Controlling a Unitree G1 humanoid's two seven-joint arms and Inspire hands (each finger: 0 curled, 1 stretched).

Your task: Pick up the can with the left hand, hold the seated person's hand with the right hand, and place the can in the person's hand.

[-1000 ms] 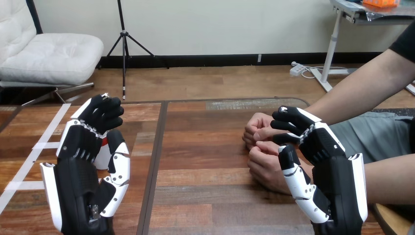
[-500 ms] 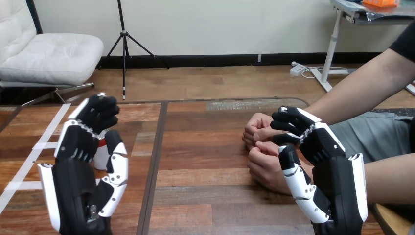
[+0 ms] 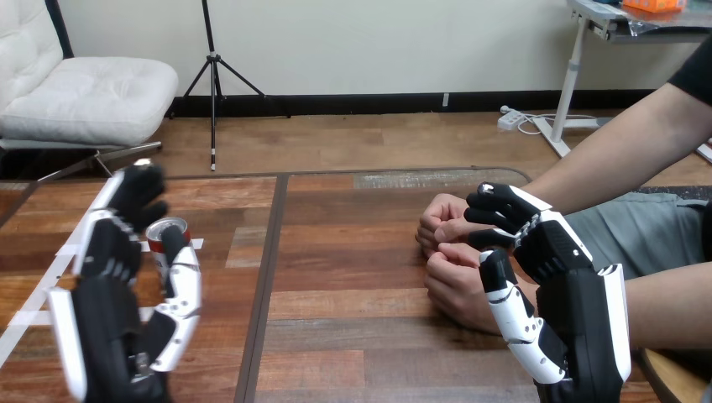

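The left hand (image 3: 109, 294) hides most of the can (image 3: 164, 228).

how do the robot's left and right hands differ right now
The left hand is open in front of the can; the right hand is open in front of the person's hands. The left hand sits over the left side of the table, apart from the person; the right hand is at the right side, not touching them. Both have their fingers partly open and hold nothing.
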